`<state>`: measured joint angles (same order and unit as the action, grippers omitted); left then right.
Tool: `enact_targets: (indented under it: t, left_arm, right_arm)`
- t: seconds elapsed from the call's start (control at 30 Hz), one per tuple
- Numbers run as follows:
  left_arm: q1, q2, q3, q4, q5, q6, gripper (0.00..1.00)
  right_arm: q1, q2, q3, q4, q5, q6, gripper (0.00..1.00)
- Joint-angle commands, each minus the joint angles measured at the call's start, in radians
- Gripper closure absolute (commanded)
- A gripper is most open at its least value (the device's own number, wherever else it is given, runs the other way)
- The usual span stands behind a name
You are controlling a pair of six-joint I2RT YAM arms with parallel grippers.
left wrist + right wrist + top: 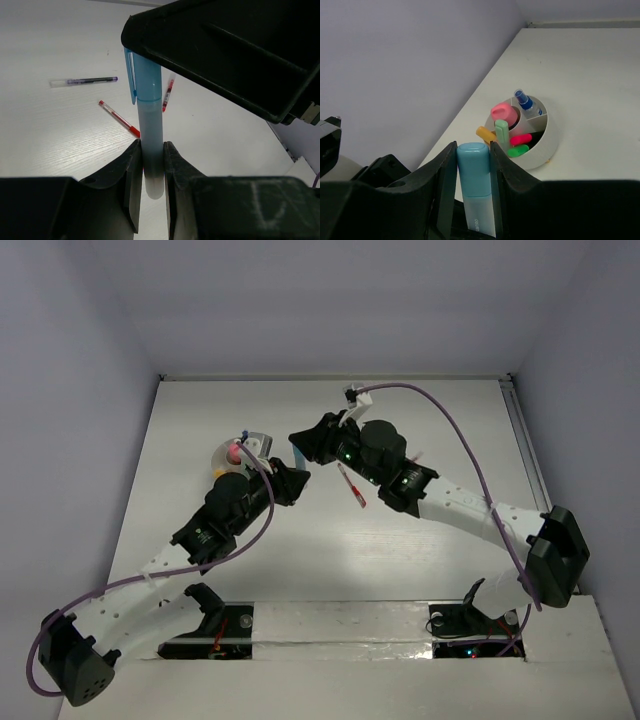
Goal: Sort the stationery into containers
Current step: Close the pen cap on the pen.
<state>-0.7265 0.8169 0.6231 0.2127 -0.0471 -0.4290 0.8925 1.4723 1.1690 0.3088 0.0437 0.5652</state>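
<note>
A blue-white marker is held at both ends. My left gripper is shut on its pale barrel. My right gripper is shut on its light-blue cap. The two grippers meet above the table's middle left, the left gripper just below the right gripper. The white round cup stands beyond them, near the left wall. It has compartments holding pink, mint, orange and green markers and a blue-white item. A red pen, a second red pen and a dark pen lie on the table.
One red pen lies by the right arm's wrist in the top view. Lilac walls enclose the white table on the left, back and right. Purple cables loop off both arms.
</note>
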Motion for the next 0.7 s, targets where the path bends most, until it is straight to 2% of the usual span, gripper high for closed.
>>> enact_targets:
  t: [0.0, 0.3, 0.5, 0.67]
  left_arm:
    - [0.001, -0.004, 0.064, 0.085, -0.022, 0.013, 1.0]
    - [0.001, -0.059, 0.086, 0.048, -0.06, 0.027, 1.0]
    - [0.001, -0.087, 0.153, -0.009, -0.066, 0.035, 1.0]
    - [0.001, -0.087, 0.224, -0.058, -0.097, 0.071, 1.0]
  right_arm:
    - [0.034, -0.003, -0.023, 0.026, -0.01, -0.005, 0.98]
    - [0.043, -0.032, -0.089, 0.035, -0.033, 0.006, 1.0]
    - [0.063, -0.018, -0.132, 0.045, -0.091, -0.01, 1.0]
    - [0.135, -0.001, -0.189, 0.084, -0.087, -0.005, 1.0]
